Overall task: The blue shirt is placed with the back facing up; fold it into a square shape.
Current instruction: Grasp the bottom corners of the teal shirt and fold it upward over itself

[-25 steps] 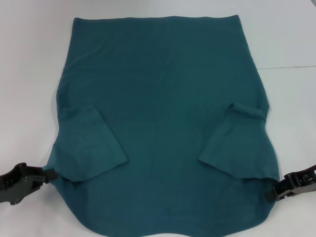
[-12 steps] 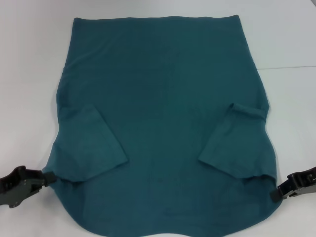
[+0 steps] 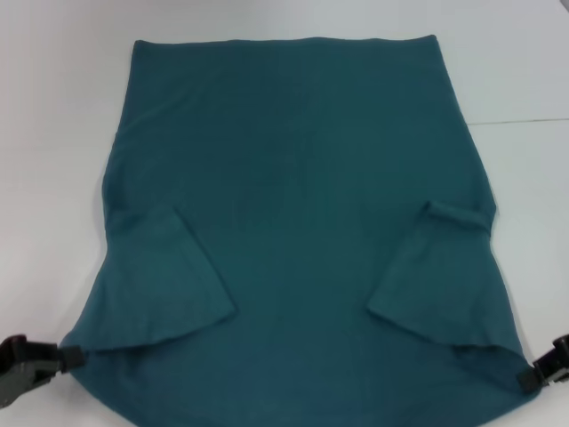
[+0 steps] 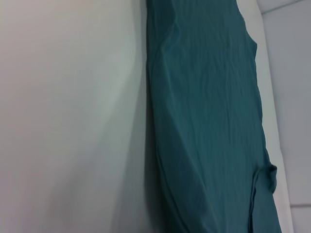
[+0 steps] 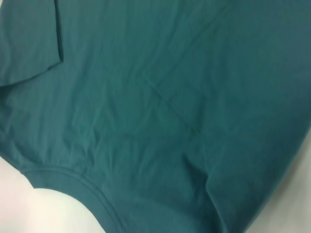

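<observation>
blue shirt (image 3: 302,222): spread flat on white counter (image 3: 53,133), both sleeves folded inward, near edge running out of view | left gripper (image 3: 73,358): clamped on shirt's near-left corner | right gripper (image 3: 532,374): clamped on shirt's near-right corner

The large dark teal-blue knit short-sleeved T-shirt (image 3: 302,222) lies spread flat on the pale table (image 3: 53,107), filling its middle from twelve to six o'clock; both sleeves are folded inward onto the body, at about eight and four o'clock; the left gripper (image 3: 69,358) touches its seven-o'clock corner; the right gripper (image 3: 532,375) touches its five-o'clock corner.
</observation>
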{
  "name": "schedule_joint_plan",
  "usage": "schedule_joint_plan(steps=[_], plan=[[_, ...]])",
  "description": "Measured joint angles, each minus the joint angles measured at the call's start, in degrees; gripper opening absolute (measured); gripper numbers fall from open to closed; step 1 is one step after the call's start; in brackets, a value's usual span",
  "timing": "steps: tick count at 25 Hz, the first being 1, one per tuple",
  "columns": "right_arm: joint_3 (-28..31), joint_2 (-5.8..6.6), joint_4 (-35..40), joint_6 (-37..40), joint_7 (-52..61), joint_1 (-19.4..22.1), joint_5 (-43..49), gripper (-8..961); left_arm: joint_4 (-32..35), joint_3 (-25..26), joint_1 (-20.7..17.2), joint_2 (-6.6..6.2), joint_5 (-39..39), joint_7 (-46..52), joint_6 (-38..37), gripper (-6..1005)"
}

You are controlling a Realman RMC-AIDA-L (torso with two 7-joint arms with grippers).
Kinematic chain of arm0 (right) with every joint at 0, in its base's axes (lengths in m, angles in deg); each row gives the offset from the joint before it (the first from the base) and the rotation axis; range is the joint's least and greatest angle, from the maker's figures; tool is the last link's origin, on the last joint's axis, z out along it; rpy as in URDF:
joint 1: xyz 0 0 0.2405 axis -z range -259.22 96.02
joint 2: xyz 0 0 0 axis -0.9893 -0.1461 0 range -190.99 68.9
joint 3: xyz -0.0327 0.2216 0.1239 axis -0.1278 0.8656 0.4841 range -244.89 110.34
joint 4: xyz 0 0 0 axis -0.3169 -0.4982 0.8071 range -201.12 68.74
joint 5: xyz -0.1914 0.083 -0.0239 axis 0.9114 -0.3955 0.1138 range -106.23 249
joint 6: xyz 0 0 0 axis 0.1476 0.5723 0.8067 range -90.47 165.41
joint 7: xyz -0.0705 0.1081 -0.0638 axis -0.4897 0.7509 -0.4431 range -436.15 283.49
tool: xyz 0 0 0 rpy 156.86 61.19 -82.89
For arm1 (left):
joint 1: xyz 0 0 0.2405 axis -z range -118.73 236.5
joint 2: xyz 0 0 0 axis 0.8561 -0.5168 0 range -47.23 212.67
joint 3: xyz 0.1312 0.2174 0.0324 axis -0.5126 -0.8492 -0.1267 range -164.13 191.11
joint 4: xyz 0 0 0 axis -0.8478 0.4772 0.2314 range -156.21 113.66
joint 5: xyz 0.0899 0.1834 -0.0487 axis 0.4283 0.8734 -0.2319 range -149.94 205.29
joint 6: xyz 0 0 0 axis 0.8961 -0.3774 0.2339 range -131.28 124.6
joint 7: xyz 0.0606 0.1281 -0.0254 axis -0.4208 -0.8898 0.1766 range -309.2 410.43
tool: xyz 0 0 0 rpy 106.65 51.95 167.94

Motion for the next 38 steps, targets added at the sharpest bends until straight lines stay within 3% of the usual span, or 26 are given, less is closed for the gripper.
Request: schedule_joint_plan(steps=[23,31,38], plan=[[0.6,0.59,0.9,6.7,-4.2,5.2,-0.4,70,4.2,0.1,-2.7,-0.06,8.9,-5.4,-10.4,18],[7.1,-0.05,0.0,4.7,-6.5,0.8,-1.0,70,-1.5,0.3,4.8,-0.92,6.6,1.1,-6.1,17],[11.9,-0.04,0.4,-1.8,0.3,-1.8,-5.5,71,-5.7,-0.1,12.3,-1.91,6.4,6.7,1.2,17]])
